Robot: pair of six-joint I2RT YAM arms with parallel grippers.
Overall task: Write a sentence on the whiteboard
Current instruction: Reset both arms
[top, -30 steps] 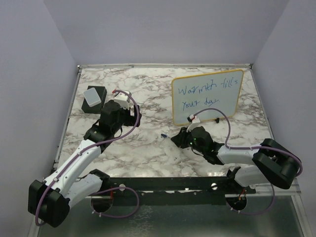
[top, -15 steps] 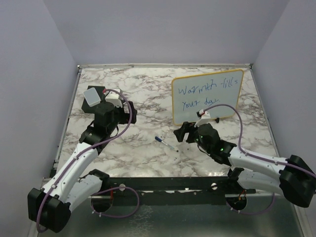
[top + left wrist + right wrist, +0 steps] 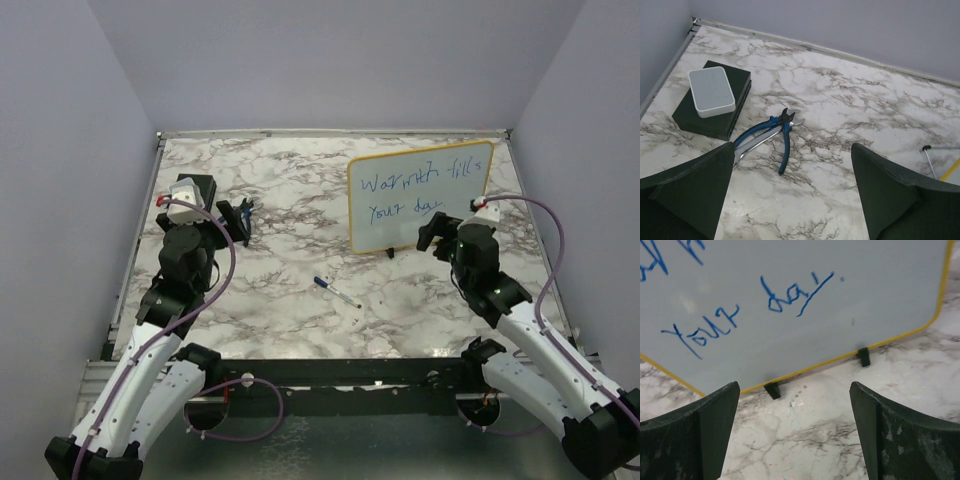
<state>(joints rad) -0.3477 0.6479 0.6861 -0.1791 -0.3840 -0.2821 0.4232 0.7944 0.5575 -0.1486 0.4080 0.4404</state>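
The whiteboard [image 3: 440, 215], white with a thin yellow frame, stands tilted on two black feet at the back right. The sentence [image 3: 405, 195] runs across it in two lines of blue handwriting. In the right wrist view the whiteboard [image 3: 865, 300] fills the upper half, with the sentence's second line [image 3: 740, 310] readable. My right gripper [image 3: 437, 232] hovers just in front of the board's lower edge, and the right gripper [image 3: 794, 385] is open and empty. My left gripper [image 3: 235, 217] is at the left; the left gripper [image 3: 792, 146] is open facing the black block and the pliers.
A blue-capped marker [image 3: 336, 291] lies loose on the marble mid-table. A black block with a grey eraser top [image 3: 712, 90] sits at the back left, with blue-handled pliers [image 3: 777, 132] beside it. Grey walls close in the table on three sides.
The right gripper opened and left the marker on the table, then swung right to the front of the board. The left arm drew back toward the left, past the pliers.
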